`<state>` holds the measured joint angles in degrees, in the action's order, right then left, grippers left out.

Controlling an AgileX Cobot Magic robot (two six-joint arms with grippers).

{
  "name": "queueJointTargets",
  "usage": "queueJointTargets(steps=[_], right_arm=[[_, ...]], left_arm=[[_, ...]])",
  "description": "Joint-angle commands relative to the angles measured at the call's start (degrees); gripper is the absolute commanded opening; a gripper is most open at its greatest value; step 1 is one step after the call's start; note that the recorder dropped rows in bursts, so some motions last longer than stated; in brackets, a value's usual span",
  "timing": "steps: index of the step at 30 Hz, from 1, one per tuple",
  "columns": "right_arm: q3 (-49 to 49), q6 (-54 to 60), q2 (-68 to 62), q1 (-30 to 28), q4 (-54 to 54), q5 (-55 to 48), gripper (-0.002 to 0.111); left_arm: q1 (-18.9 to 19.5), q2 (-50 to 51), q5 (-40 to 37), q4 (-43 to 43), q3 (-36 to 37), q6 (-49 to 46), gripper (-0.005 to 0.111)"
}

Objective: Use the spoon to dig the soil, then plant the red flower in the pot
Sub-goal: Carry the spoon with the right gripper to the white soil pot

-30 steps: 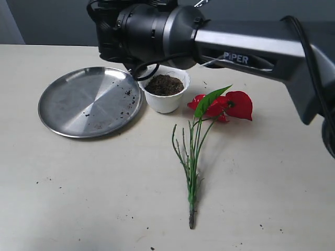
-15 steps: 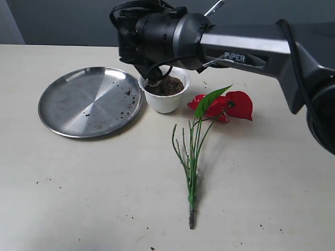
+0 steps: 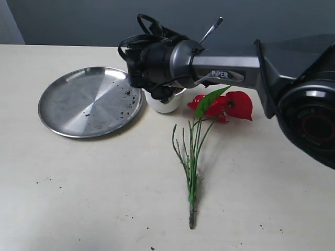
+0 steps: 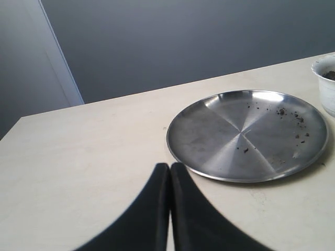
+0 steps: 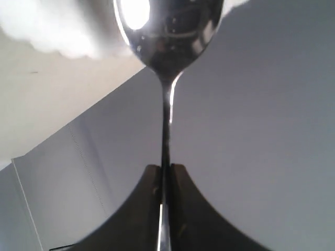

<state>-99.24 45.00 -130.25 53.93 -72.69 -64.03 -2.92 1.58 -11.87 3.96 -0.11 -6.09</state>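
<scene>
The small white pot (image 3: 165, 106) stands between the plate and the red flower (image 3: 225, 104), whose green stems (image 3: 191, 157) lie towards the table's front. My right arm (image 3: 162, 60) reaches across and hangs over the pot, hiding most of the soil. My right gripper (image 5: 165, 170) is shut on the spoon's thin handle (image 5: 166, 120), and the spoon's bowl (image 5: 167, 26) points away, close to a blurred white shape. The handle's end (image 3: 212, 29) sticks up behind the wrist. My left gripper (image 4: 169, 166) is shut on nothing, high above the table. The pot (image 4: 326, 83) with soil (image 4: 331, 76) shows at that view's edge.
A large round steel plate (image 3: 89, 102) with a few soil crumbs lies left of the pot; the left wrist view shows it as well (image 4: 246, 136). Loose crumbs dot the pale table (image 3: 78, 198). A grey wall rises behind the table.
My right arm has swung right and dropped lower over the pot, so the soil that showed before is now covered. The spoon's handle end now points up. Flower and plate have not moved.
</scene>
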Motion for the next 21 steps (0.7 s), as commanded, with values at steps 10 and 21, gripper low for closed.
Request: queueJointTargets(steps=[10, 21], right_arm=[[0.1, 0.2, -2.1, -0.2, -4.4, 2.1, -0.001], [0.0, -1.2, 0.0, -1.6, -6.9, 1.9, -0.001]], left_arm=[[-0.1, -0.2, 0.4, 0.1, 0.1, 0.3, 0.000], [-0.1, -0.2, 0.4, 0.1, 0.1, 0.3, 0.000]])
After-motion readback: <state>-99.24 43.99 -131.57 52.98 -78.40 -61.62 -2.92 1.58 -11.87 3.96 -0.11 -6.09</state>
